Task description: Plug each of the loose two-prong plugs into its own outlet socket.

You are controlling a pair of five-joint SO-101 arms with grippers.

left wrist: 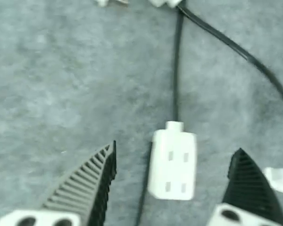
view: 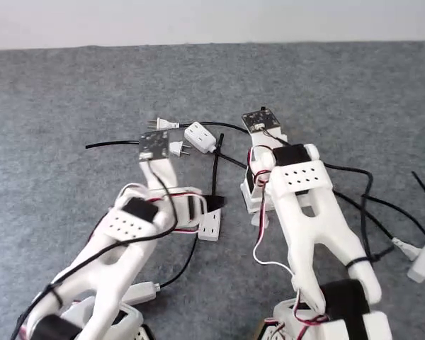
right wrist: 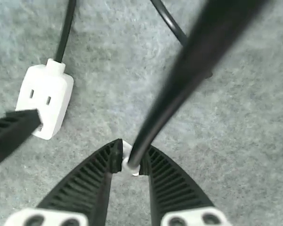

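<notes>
1. The small white two-prong plug (right wrist: 128, 163) sits pinched in your right gripper (right wrist: 131, 151). The fingers are closed on its body just above the grey carpeted tabletop (right wrist: 236, 141), and its black cord (right wrist: 193, 66) runs up out of the grip. The prongs are hidden.
2. Expect this plug to be light, hard and smooth. It will probably twist between the ribbed pads if the springy cord tugs on it. Hold it by the flat sides of the body, clear of the prongs, and never by the cord.
3. The white block-shaped outlet socket (left wrist: 172, 162) lies flat on the carpet between the spread fingers of your left gripper (left wrist: 174, 155), which holds nothing. The socket sits near the plug-bearing gripper.
4. The socket also looks light and is likely to slide when pushed. Clamp its long sides to brace it before you insert the plug.
5. Both pairs of slots on the socket's upper face are empty, with nothing plugged in.
6. Farther out in the high view, one loose white plug (view: 176, 149) and a second loose plug (view: 161, 125) lie on the carpet, close together and well apart from the socket.
</notes>
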